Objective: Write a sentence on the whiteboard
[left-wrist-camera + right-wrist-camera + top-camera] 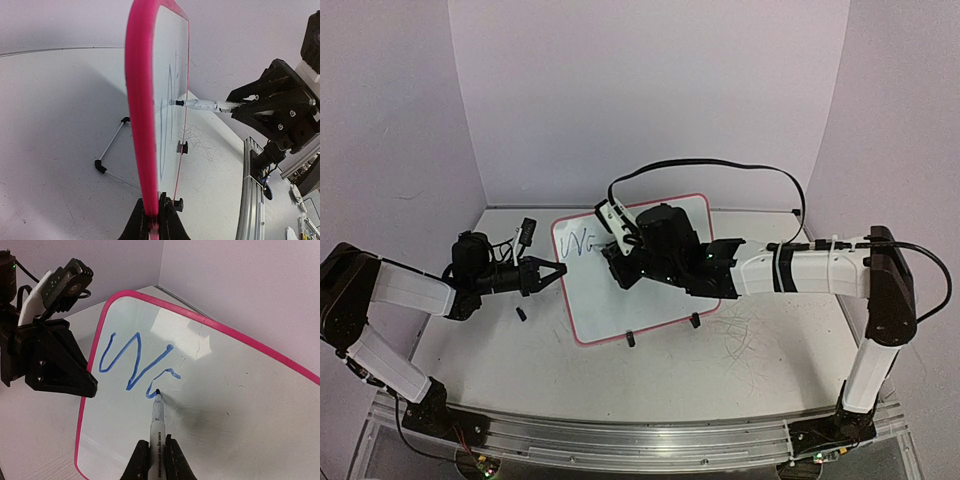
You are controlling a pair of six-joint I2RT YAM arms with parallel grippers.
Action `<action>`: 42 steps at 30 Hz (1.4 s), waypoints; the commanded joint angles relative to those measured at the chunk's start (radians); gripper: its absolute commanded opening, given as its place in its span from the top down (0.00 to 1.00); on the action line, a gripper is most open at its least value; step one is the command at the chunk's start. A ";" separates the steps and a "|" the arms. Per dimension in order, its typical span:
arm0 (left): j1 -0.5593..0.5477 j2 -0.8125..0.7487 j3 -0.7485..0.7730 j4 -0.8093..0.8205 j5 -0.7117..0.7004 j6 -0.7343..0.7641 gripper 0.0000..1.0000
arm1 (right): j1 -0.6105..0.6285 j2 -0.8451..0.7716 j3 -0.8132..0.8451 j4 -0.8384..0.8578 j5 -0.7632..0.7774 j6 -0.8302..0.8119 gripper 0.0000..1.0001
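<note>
We judge the light, tippy whiteboard [240,405] best steadied by its stiff frame [137,125], where our left pincer [152,220] is clamped tight, while our right pincer [156,460], closed on the marker [156,415], has the sentence [135,365], barely begun, just ahead of its tips.

The pink-framed whiteboard [620,300] sits mid-table. The sentence [578,243] starts in the whiteboard's upper left corner: a blue W and one more stroke, too small to read. The left gripper [552,271] meets the whiteboard's left edge. The right gripper [612,252] hangs over the whiteboard just right of the letters, its fingertips hidden. Two black feet [631,339] show at the whiteboard's near edge. A small black piece [520,314] lies left of the whiteboard.
</note>
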 commanded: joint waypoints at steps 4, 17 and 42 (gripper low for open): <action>0.004 -0.016 0.032 0.003 -0.010 0.065 1.00 | -0.033 -0.021 0.042 0.041 0.095 0.019 1.00; 0.003 -0.015 0.033 0.001 -0.009 0.067 1.00 | -0.033 -0.018 0.049 0.053 0.083 0.009 1.00; 0.004 -0.013 0.037 0.000 -0.010 0.066 1.00 | -0.020 -0.057 -0.076 0.020 -0.008 0.035 1.00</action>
